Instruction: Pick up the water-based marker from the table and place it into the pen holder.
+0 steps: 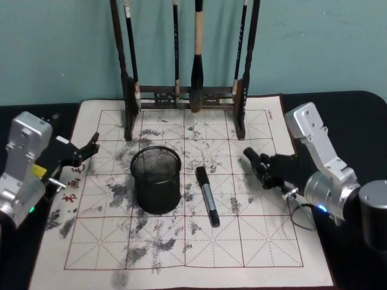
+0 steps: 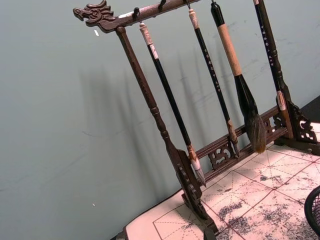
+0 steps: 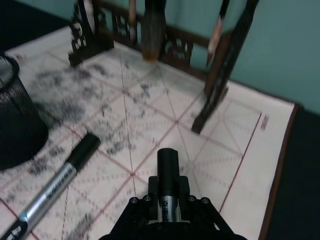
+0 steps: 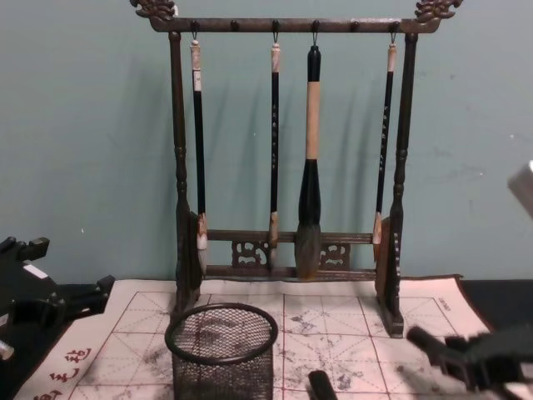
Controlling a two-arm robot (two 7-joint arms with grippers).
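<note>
The marker (image 1: 207,196) lies on the mat (image 1: 266,241), just right of the pen holder (image 1: 156,181) — our right hand (image 1: 255,163) hangs near its right side; open or closed, we cannot tell. Left hand (image 1: 91,147) rests open, far left.

arms silver-cased | left end effector (image 1: 89,147), right end effector (image 1: 257,167) black

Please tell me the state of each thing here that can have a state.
marker: capped, lying flat on the mat.
pen holder: upright, empty.
brushes: hanging on the rack.
left gripper: open, at the mat's left edge.
right gripper: over the mat, right of the marker.
</note>
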